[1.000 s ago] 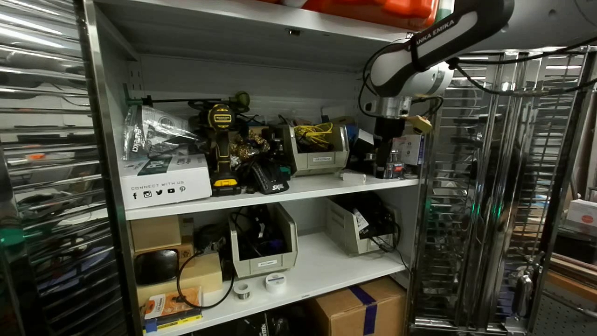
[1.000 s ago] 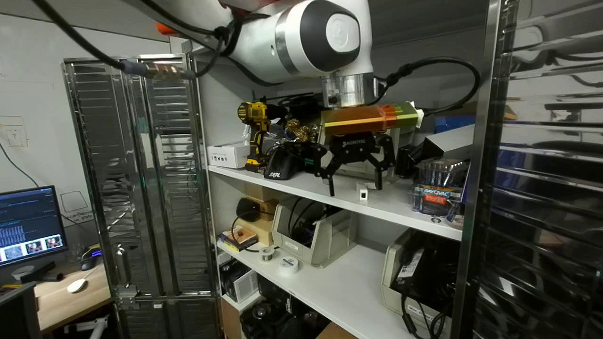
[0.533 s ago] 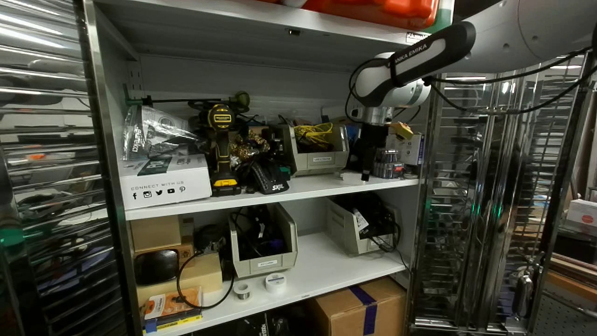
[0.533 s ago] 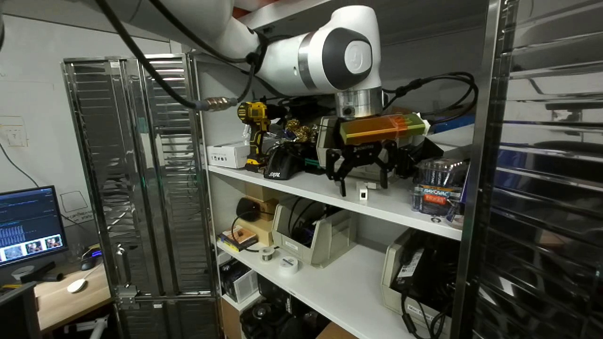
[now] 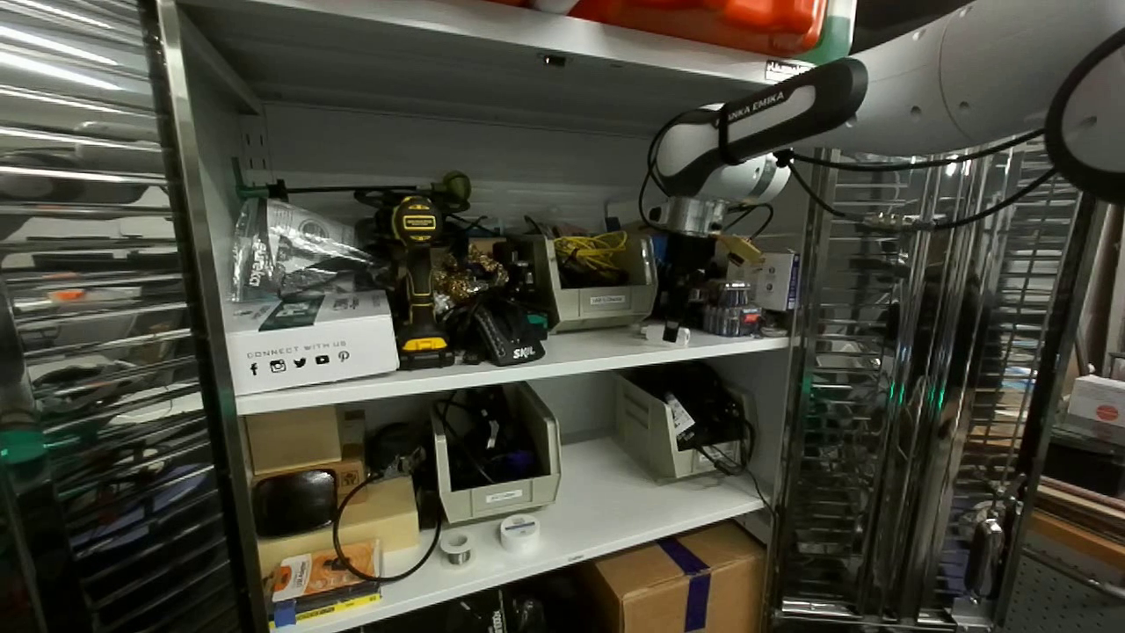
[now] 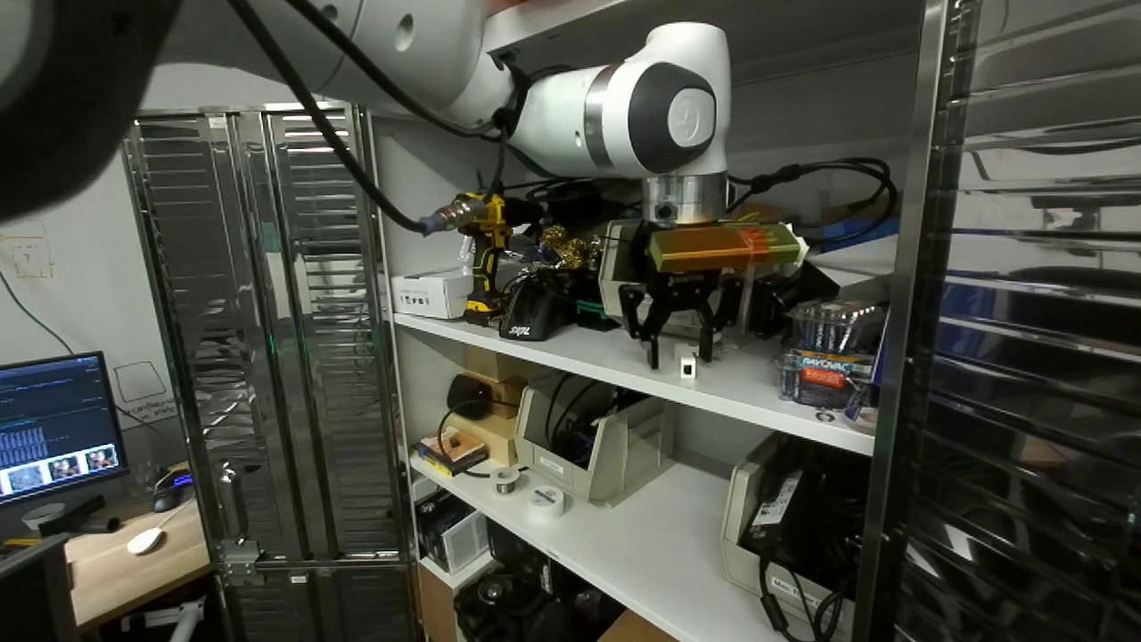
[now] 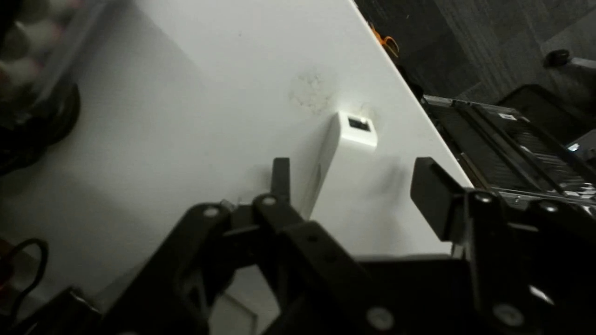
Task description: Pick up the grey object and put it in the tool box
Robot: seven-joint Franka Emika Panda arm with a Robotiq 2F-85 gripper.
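A small whitish-grey rectangular object with a dark opening in its end lies on the upper shelf (image 6: 624, 355). The object shows in both exterior views (image 5: 682, 338) (image 6: 688, 366) and in the wrist view (image 7: 351, 133). My gripper (image 6: 680, 349) points down just above the shelf, its fingers partly apart. In the wrist view the gripper (image 7: 354, 179) has one finger on each side of the object, with visible gaps, so it is not gripped. Fingertip height is hard to tell. I cannot make out a tool box with a yellow-and-black top; it is hidden or out of view.
A pale bin (image 5: 606, 303) with yellow cord stands behind the gripper. A battery pack (image 6: 820, 366) stands close by. A drill (image 6: 484, 259) and a black SKIL item (image 6: 528, 312) are farther along the shelf. Bins (image 5: 501, 501) sit on the lower shelf. Metal doors flank the cabinet.
The gripper has moved lower and across to the small object, leftward in one exterior view and rightward in the other. Its fingers have come closer together. The object has not visibly moved.
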